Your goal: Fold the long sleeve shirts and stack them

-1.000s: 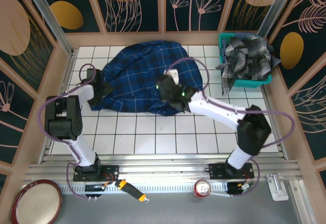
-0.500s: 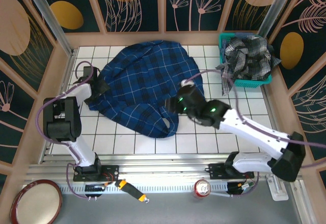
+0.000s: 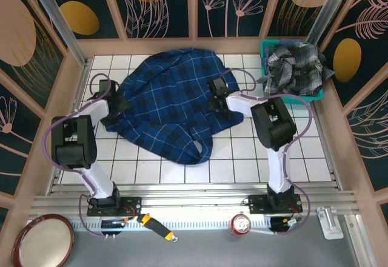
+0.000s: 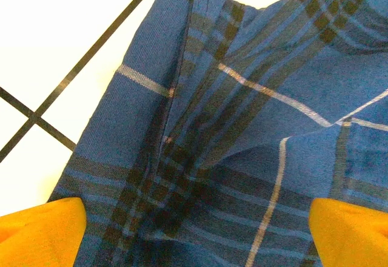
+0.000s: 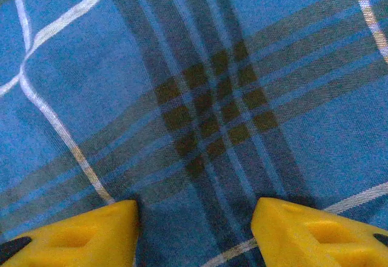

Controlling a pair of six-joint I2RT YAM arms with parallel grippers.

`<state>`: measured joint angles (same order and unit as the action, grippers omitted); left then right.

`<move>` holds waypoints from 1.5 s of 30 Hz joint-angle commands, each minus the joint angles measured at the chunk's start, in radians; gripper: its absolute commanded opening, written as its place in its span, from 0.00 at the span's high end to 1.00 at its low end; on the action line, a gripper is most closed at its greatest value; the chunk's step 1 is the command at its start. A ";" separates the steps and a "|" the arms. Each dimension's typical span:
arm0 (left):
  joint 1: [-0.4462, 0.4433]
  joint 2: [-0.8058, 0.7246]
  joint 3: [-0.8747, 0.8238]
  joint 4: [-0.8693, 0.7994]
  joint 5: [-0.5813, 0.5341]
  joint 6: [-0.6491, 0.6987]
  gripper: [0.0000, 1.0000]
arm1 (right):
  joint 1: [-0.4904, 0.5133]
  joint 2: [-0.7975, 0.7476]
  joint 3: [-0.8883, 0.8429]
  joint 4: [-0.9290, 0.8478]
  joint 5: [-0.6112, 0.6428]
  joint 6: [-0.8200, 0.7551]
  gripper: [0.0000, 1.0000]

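As the right hand (image 5: 194,221) swung back, the navy shirt (image 3: 163,103) spread into a new shape.

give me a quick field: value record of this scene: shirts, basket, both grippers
blue plaid shirt: spread out and rumpled on the white tiled table, not folded
grey checked shirt: bunched in the teal basket, hanging over its rim
basket place: far right corner of the table
left gripper: open, at the blue plaid shirt's left edge
right gripper: open, over the blue plaid shirt's right side
stack: none yet
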<state>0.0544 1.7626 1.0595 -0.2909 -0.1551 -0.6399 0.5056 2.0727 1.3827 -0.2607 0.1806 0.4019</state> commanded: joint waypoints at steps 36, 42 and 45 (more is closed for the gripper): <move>0.001 -0.165 -0.049 0.017 0.115 0.029 0.07 | 0.217 -0.530 -0.379 -0.050 -0.024 0.038 0.39; 0.001 -0.119 -0.037 0.013 0.101 0.037 0.08 | 0.397 -0.522 -0.473 -0.111 -0.064 0.146 0.31; 0.001 -0.095 -0.024 0.002 0.085 0.045 0.10 | 0.461 -0.468 -0.465 -0.152 -0.087 0.174 0.30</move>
<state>0.0578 1.6402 1.0191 -0.2882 -0.0677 -0.6167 0.9333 1.5604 0.9260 -0.3401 0.1223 0.5282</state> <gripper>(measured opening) 0.907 0.702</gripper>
